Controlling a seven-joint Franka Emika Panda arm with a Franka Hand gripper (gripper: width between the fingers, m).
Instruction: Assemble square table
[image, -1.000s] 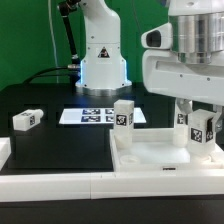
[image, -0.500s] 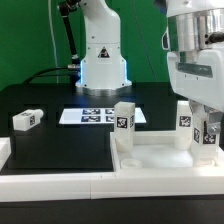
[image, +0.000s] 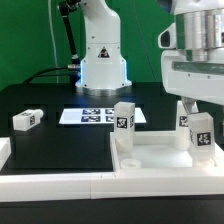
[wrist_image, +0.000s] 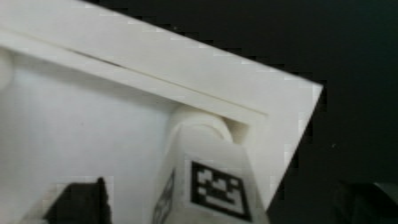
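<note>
**1. Step in hand.** The square top lies at 5 o'clock in the exterior view, rim up. My hand hangs over its 3 o'clock corner. The fingers are apart, one on each side of an upright leg. The wrist view shows a gap between finger and leg, so nothing is clamped. I judge that this leg is being seated in its corner; whether it is fully home I cannot tell. To do the step well, I should stay low, turn the open hand back and grip the leg again to screw it further. A sideways push could tip the leg or drag the top. Two further legs stand on the top, one at its 10 o'clock corner and one just behind the hand.

**2. Surface and room.** A green backdrop fills 12 o'clock, behind the arm's base. The tabletop is black and matt. A white border bar runs along 6 o'clock. The marker board lies near the centre. One loose leg lies at 9 o'clock, well apart from the top; in my judgement it is the next part to fetch.
</note>
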